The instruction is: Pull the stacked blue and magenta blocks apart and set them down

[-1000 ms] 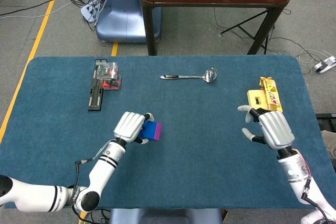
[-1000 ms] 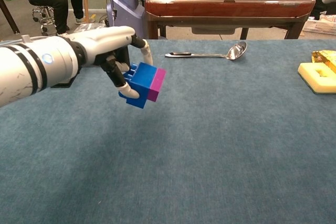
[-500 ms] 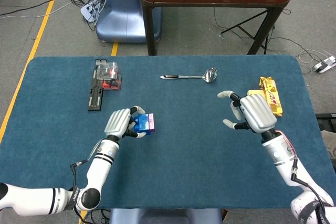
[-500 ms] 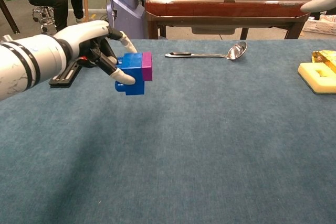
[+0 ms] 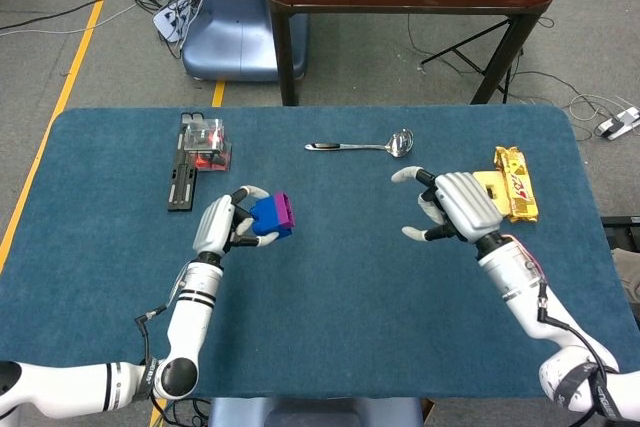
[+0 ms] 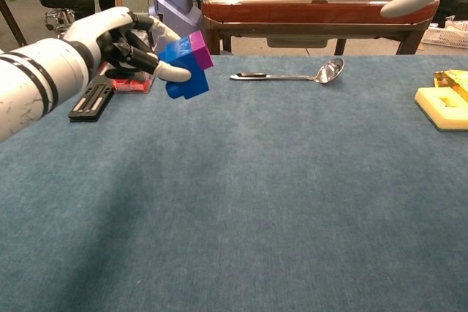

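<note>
Holding the stacked pair up off the blue cloth-covered counter (image 5: pixel 330 287), the left hand (image 5: pixel 218 224) has its fingers wrapped round the blue plastic block (image 5: pixel 266 217), with the magenta plastic block (image 5: pixel 285 211) still joined to it on the side away from the palm. In the chest view the stack sits tilted, magenta face (image 6: pixel 199 39) angled up and toward the middle of the counter, blue part (image 6: pixel 183 67) below it. Over on the other side, the right hand (image 5: pixel 455 205) hovers above the counter with fingers spread wide and nothing in them, well apart from the blocks. A silver metal ladle (image 5: pixel 365 145) lies far back between the two hands, and a yellow snack packet (image 5: pixel 514 183) rests just beside the right hand.
</note>
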Controlling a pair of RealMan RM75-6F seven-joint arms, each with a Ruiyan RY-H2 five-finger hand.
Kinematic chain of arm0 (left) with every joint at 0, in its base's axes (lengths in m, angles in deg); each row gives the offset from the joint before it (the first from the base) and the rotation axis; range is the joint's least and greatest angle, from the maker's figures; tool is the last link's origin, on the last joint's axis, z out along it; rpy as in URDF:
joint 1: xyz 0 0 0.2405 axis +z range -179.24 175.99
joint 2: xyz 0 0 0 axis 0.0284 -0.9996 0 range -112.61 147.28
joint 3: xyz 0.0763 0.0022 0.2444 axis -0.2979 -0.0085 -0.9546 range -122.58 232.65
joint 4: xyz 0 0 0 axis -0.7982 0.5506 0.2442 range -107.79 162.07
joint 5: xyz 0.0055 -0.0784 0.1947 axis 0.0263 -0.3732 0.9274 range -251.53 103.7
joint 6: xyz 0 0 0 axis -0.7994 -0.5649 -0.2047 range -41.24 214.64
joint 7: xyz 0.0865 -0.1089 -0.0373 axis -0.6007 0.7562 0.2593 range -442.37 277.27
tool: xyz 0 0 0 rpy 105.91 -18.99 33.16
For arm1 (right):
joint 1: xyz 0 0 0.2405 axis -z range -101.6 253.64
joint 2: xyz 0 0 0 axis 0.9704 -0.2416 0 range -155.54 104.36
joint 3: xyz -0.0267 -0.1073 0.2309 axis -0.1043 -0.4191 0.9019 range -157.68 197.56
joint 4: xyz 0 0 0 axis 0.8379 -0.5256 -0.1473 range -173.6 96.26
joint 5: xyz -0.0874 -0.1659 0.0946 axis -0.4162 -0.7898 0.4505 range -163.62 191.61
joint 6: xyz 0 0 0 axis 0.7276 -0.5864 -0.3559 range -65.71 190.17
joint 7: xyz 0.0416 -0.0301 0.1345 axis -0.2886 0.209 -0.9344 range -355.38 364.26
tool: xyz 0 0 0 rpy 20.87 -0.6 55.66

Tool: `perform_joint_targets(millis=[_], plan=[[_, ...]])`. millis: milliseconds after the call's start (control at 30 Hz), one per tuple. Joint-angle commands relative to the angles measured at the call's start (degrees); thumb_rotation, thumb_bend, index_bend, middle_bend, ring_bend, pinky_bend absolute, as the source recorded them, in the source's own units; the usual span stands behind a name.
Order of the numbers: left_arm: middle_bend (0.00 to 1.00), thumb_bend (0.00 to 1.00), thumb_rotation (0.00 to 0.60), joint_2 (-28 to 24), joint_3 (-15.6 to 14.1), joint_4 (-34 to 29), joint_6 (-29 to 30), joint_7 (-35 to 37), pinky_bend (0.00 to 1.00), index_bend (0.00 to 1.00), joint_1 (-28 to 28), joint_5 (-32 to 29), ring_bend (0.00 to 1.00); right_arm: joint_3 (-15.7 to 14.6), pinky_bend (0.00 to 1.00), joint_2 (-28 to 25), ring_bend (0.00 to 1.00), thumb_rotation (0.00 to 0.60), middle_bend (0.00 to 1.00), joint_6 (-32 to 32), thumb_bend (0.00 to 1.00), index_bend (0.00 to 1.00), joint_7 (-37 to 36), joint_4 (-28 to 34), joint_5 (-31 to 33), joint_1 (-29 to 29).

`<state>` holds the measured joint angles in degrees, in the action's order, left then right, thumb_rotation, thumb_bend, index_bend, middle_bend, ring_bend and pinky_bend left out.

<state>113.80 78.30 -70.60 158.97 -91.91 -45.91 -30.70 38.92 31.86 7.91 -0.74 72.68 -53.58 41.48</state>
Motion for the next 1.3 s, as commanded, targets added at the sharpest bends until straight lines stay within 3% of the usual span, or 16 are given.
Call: perform_joint_targets(millis=[33, 500, 967, 1300], plan=[[1.0, 0.32, 0.6, 0.6, 0.8, 0.6, 0.0, 1.0, 1.0, 0.63, 0.3, 0.6, 0.93, 0.7, 1.0, -0.5, 0.97, 0.6, 0.97, 2.3, 0.05, 0.32, -1.3, 0.2, 2.4, -1.6], [1.0, 0.32, 0.6, 1.3, 3.0, 0.6, -0.9, 0.7, 1.0, 0.63, 0.0, 0.7, 0.93, 3.2, 1.0, 0.0, 1.0, 0.6, 1.0, 13.5, 0.0, 0.28, -3.3, -1.9, 16.9, -11.5], [1.0, 0.32, 0.6, 0.6, 3.6, -0.2, -1.9, 0.1, 1.0, 0.64, 0.1, 0.4, 0.93, 2.0, 1.0, 5.2, 1.0, 0.6, 1.0, 18.7, 0.0, 0.25, -2.2, -6.5, 31.8, -22.1], [1.0, 0.32, 0.6, 0.6, 4.0, -0.4, -2.0, -0.1, 1.0, 0.64, -0.2, 0.9, 0.93, 1.0, 1.0, 9.6, 1.0, 0.6, 1.0, 19.0, 0.0, 0.25, -2.0, -10.4, 36.6, -26.9]])
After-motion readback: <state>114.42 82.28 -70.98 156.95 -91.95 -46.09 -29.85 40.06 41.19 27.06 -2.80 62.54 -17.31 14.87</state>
